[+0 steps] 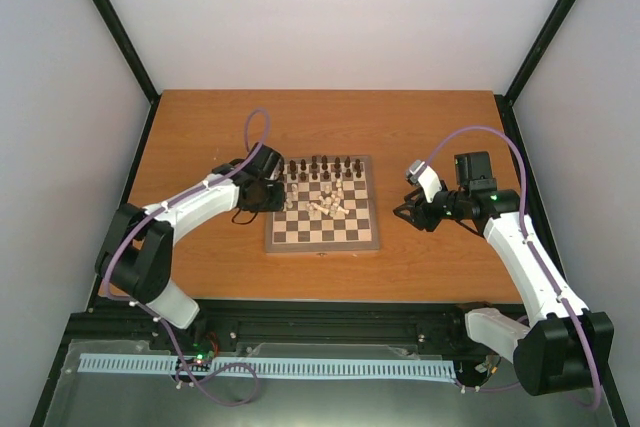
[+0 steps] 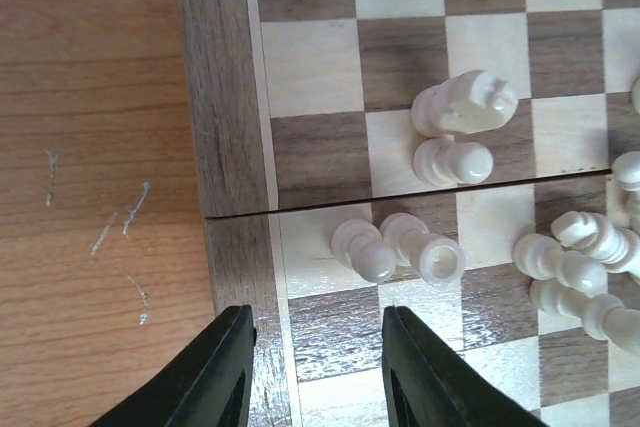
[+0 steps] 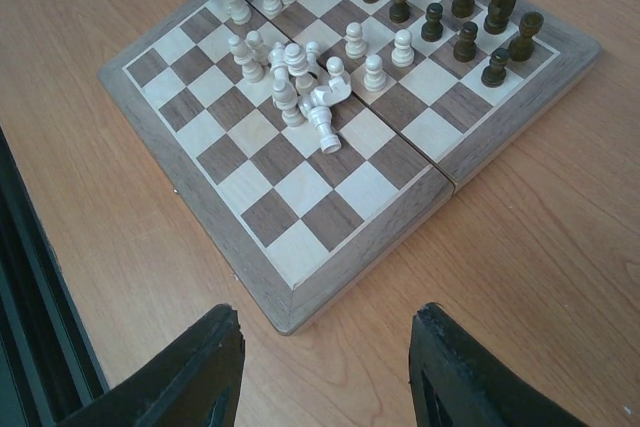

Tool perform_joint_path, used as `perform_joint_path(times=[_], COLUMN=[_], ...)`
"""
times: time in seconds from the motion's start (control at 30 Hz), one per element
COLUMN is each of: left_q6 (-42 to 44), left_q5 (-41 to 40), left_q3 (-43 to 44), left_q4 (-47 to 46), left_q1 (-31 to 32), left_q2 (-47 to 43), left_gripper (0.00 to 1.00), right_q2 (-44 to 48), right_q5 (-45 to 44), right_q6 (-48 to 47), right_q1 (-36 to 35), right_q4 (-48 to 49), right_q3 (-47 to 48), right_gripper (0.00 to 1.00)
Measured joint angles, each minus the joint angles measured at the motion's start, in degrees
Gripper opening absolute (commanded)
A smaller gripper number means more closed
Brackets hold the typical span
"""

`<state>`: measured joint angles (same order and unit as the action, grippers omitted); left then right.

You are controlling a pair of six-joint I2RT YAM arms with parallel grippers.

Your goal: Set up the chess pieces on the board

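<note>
Top external view: board (image 1: 322,235) in the middle of the surface (image 1: 200,127), with dark pieces (image 1: 325,165) standing in rows along its 12 o'clock edge. Pale pieces (image 1: 330,203) bunched about the board's centre, several toppled and touching one another. Left tool (image 1: 262,193) over the board's edge at about 10 o'clock. Right tool (image 1: 412,209) off the board at 3 o'clock, well apart from every piece.

Left wrist view: fingers (image 2: 425,382) parted to a moderate gap with nothing between them, above the border and the outermost squares. Two upright pale pieces (image 2: 400,247) standing side by side and touching, just ahead toward 1 o'clock.

Right wrist view: fingers (image 3: 455,372) part open and empty, above bare wood short of the board's near corner.

Handling, as a judgement: turned wood, so probably very light, stiff and not fragile, but smooth and round, hence apt to roll or squirt out of a pinch. Far smaller than either tool, so little room for error. Best taken across the narrow stem above the base. For a fallen piece, pads on either flank, square to its length. Likely trouble: neighbours in contact, easily nudged or dragged along with the chosen piece.
</note>
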<state>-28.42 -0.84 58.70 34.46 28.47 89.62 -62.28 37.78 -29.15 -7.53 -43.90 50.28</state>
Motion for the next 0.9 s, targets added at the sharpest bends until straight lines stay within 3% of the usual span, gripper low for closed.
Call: perform_joint_path(times=[0.27,0.57,0.9], left_q6=[0.0,0.1,0.2], left_q5=[0.1,0.2,0.7], left_q3=[1.9,3.7,3.8], left_q4=[-0.1,-1.0,-2.2], left_q1=[0.0,0.0,0.1], left_q2=[2.9,5.9,7.5], left_gripper=[0.35,0.26,0.27], right_q2=[-0.2,-0.9,-2.0], right_q5=[-1.0,-1.4,-1.8], right_q6=[-0.1,-0.1,-0.4], right_q1=[0.0,0.0,0.0], right_q4=[0.0,0.0,0.0], right_q3=[0.0,0.0,-0.1], right_gripper=[0.47,0.48,0.48])
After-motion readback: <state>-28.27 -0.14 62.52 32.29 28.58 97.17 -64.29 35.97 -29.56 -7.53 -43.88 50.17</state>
